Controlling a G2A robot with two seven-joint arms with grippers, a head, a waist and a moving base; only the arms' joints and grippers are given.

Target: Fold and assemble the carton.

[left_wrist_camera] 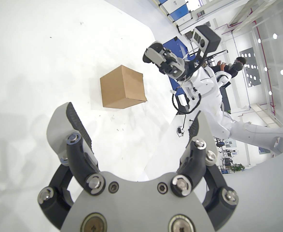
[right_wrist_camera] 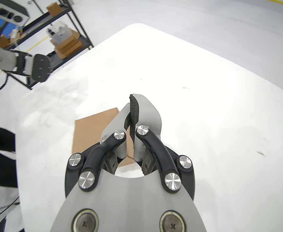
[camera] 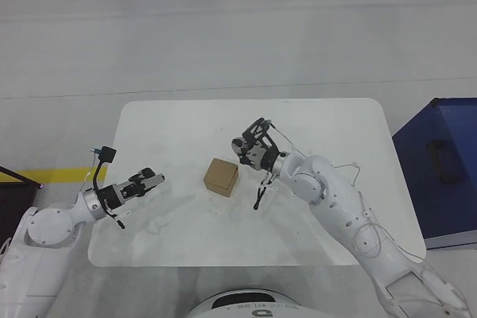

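Since the carton (camera: 221,176) stands as a closed brown cube near the middle of the table (camera: 334,119), the top view suggests the folding is nearly done and that what is left is a firm check of the flaps. The left gripper (camera: 147,181) hangs well apart from it on one side. The right gripper (camera: 250,145) is near it on the other, and neither touches it. A blue bin (camera: 453,159) stands on the floor beside the table.

In the left wrist view this arm's fingers are spread wide with nothing between them, and the carton sits flat on the table ahead. One bottom edge seems to jut a little; whether that is a loose flap I cannot tell. Bracing that side with the spread fingers should stop the box sliding.

In the right wrist view the fingers are pressed together on nothing, above and just beside the carton's top face. They could serve as a blunt pusher: a press straight down on the seam is better than an angled one, which might tip the light box.

The tabletop is white and smooth, with a few dark specks. Beyond it lie a pale floor (right_wrist_camera: 180,8) and a dark rack (right_wrist_camera: 57,11) holding cardboard.
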